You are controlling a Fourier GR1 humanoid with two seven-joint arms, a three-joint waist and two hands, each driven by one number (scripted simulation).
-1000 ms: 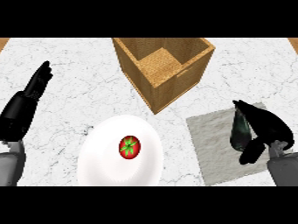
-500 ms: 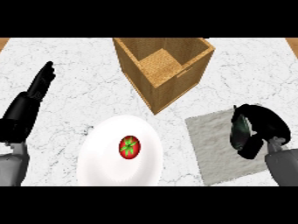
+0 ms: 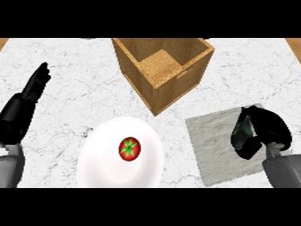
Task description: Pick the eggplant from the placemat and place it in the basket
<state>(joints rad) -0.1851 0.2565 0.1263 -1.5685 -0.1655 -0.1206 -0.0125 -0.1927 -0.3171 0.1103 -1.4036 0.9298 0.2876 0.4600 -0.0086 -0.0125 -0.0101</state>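
Two containers stand on the white marbled counter [image 3: 81, 79]: a wooden basket [image 3: 162, 70] at the far middle and a white plate [image 3: 120, 154] at the near middle. The basket is a deep square box seen corner-on, its woven floor showing bare in the part that can be seen; its near walls hide the rest of the inside. The plate carries a single red tomato [image 3: 129, 148] with a green stem star, lying just right of the plate's centre.

Right of the plate, well apart from the basket, lies a grey placemat [image 3: 211, 141], set at a slant. Over its right part the right hand [image 3: 265, 130] is curled, fingers bent down and round a dark, greenish-glossy eggplant [image 3: 241, 132], of which only a strip shows at the hand's left side. Whether the eggplant touches the placemat or is lifted off it cannot be told from this view.

At the left edge of the counter the left hand [image 3: 24, 106] rests with its fingers straight and together, pointing away toward the far side, holding nothing.
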